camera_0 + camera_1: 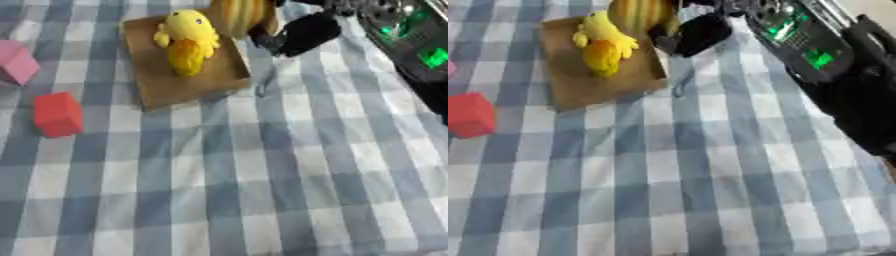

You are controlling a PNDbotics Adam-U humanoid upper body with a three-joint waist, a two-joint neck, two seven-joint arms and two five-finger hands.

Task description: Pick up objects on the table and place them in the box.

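Striped yellow object (238, 16) cut off at top edge, hand (297, 34) blurred.
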